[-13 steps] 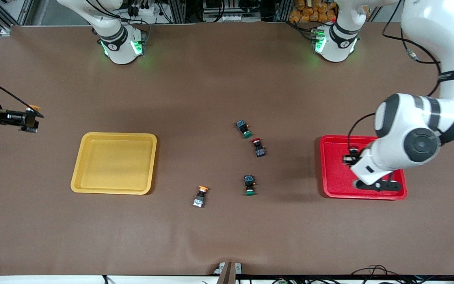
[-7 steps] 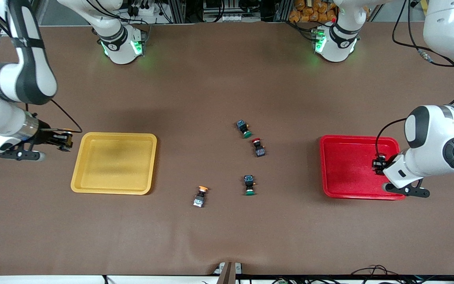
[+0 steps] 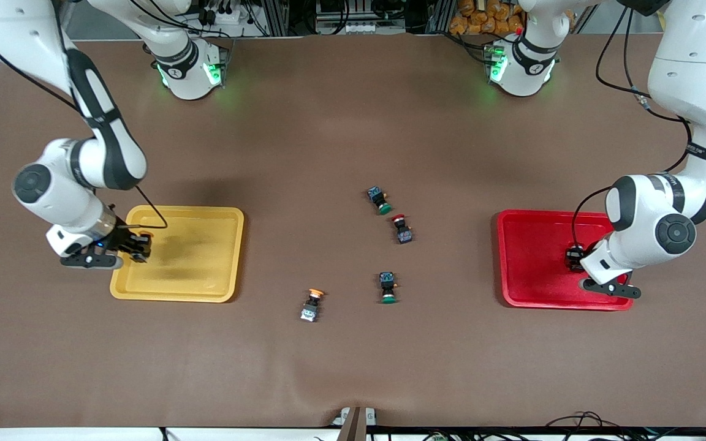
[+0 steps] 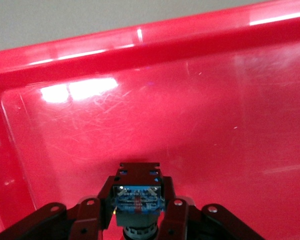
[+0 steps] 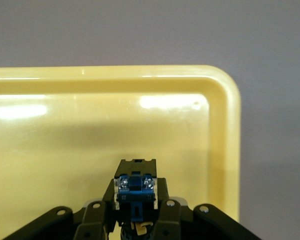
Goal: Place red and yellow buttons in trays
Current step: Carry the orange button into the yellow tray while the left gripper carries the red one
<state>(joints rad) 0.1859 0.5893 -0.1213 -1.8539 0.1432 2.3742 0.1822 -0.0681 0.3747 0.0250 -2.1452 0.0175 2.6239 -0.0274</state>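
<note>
My right gripper (image 3: 138, 246) is shut on a button with an orange-yellow cap (image 5: 136, 192) and holds it low over the yellow tray (image 3: 206, 282), at the tray's side toward the right arm's end. My left gripper (image 3: 573, 256) is shut on a black-and-blue button (image 4: 138, 196) low over the red tray (image 3: 531, 269); its cap is hidden. On the table between the trays lie a red-capped button (image 3: 402, 228) and an orange-capped button (image 3: 312, 304). In the wrist views the yellow tray (image 5: 90, 130) and the red tray (image 4: 165, 115) hold nothing else.
Two green-capped buttons lie among the others: one (image 3: 379, 199) just farther from the camera than the red-capped one, one (image 3: 388, 288) nearer and beside the orange-capped one. Both arm bases stand at the table's back edge.
My right gripper came in from the table's end to over the yellow tray with its button. My left gripper shifted across the red tray, first toward the left arm's end, then slightly back.
</note>
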